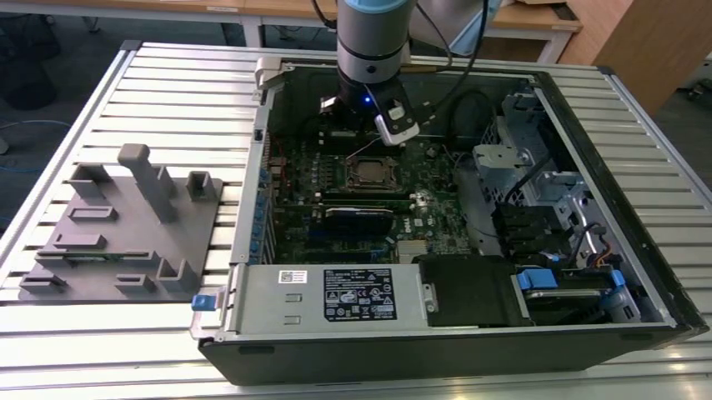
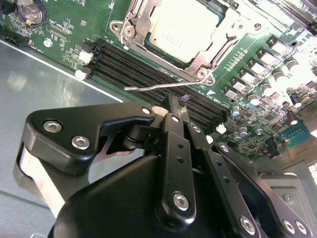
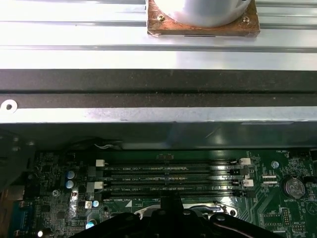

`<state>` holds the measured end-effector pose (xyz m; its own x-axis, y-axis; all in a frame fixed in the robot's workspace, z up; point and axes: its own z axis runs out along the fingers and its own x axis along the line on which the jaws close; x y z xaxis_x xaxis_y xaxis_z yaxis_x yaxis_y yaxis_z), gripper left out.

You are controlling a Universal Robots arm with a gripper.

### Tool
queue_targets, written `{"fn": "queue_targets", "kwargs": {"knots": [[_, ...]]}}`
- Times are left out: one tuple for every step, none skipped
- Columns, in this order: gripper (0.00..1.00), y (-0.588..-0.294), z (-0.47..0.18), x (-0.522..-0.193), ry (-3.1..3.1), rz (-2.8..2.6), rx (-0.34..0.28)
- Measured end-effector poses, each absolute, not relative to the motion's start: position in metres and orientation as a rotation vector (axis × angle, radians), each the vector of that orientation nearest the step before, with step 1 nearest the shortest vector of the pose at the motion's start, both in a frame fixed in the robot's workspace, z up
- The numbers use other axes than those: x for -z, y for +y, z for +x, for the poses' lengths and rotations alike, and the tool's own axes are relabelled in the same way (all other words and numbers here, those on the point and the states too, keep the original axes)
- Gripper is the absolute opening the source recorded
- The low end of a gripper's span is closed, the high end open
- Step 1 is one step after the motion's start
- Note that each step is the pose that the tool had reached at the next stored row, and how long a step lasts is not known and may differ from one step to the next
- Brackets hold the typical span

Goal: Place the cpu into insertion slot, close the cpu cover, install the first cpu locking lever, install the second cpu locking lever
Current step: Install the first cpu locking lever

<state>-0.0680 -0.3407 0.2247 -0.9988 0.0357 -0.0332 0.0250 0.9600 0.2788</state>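
Since the cpu (image 2: 184,25) sits in the slot (image 1: 371,172) with the cover (image 2: 140,24) seemingly down, work is at a lever (image 2: 158,88). It stands loose, its long axis slanted to the memory slots (image 2: 133,74). Gripper (image 2: 174,101) fingers look pressed together, nothing held, tip just beside the lever's middle; contact unclear.

An open computer case (image 1: 445,358) lies on a ribbed metal desk (image 1: 167,83), with a grey moulded stand (image 1: 122,242) just beside it on the exterior view's left. Inside, a silver labelled box (image 1: 323,293) sits along the wall nearest the camera. Long black memory slots (image 3: 168,178) cross the green board (image 2: 99,25) near a coin battery (image 3: 293,187).
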Motion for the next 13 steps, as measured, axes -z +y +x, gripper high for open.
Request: {"fn": "queue_targets", "kwargs": {"knots": [[0.10, -0.3407, -0.0680, -0.2246, 3.072, 0.047, -0.437], [0.10, -0.3407, -0.0680, -0.2246, 3.072, 0.047, -0.437], [0.10, -0.3407, -0.0680, -0.2246, 3.072, 0.047, -0.437], [0.10, -0.3406, -0.0680, -0.2245, 3.072, 0.047, -0.437], [0.10, -0.3406, -0.0676, -0.2243, 3.072, 0.047, -0.437], [0.10, -0.3406, -0.0668, -0.2240, 3.072, 0.047, -0.437], [0.10, -0.3407, -0.0661, -0.2239, 3.072, 0.047, -0.437], [0.10, -0.3407, -0.0654, -0.2238, 3.072, 0.047, -0.437], [0.10, -0.3407, -0.0650, -0.2238, 3.072, 0.047, -0.437], [0.10, -0.3407, -0.0650, -0.2238, 3.072, 0.047, -0.437], [0.10, -0.3407, -0.0650, -0.2238, 3.072, 0.048, -0.437], [0.10, -0.3406, -0.0650, -0.2238, 3.072, 0.047, -0.437], [0.10, -0.3406, -0.0649, -0.2233, 3.072, 0.047, -0.437]]}}
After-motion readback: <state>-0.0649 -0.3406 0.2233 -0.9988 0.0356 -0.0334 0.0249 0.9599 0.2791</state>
